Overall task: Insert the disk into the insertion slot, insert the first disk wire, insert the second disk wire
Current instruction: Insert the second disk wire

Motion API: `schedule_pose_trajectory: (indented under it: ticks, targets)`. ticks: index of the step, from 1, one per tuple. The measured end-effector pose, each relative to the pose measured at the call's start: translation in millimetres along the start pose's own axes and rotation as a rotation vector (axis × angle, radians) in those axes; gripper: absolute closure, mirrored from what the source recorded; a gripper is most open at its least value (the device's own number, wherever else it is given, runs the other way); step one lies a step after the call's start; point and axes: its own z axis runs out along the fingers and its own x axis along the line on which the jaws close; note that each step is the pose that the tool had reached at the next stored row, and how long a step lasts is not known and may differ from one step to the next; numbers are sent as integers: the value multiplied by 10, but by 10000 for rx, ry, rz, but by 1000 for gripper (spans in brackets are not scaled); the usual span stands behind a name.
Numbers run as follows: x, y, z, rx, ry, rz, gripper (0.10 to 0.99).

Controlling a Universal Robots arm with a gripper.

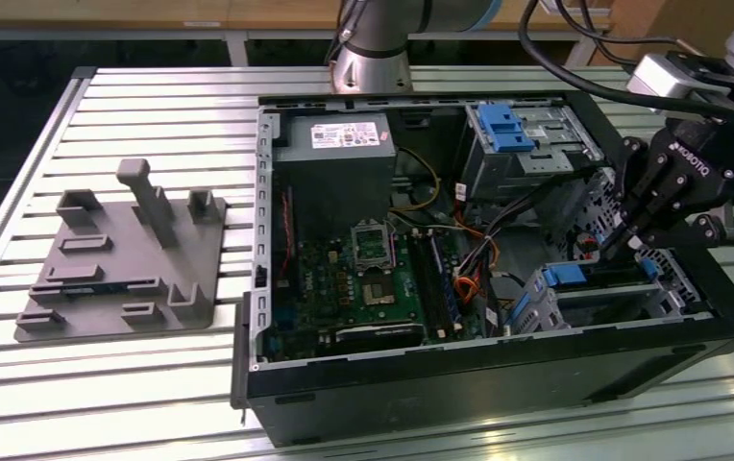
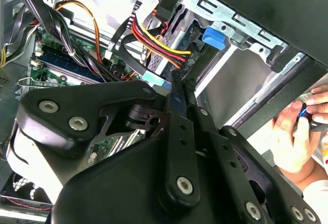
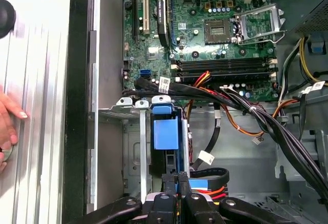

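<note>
Exterior view: gripper at right of frame, inside the open PC case, just above the disk seated in the insertion slot, lower right. Both wrist views: fingers pinched nearly closed, narrow gap; held item can't tell. Hand at right edge.

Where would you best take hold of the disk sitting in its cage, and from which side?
The disk sits inside the insertion slot, whose metal walls cover its flat sides, so grip its exposed blue carrier end. It is probably best to come in from the case's open side, keeping clear of the cable bundle that runs beside it.
</note>
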Motion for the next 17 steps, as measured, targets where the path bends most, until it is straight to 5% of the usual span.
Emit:
schedule_pose_trajectory:
  ticks: [17]
  targets:
    - [-3,-13,30,0,-2,0,945]
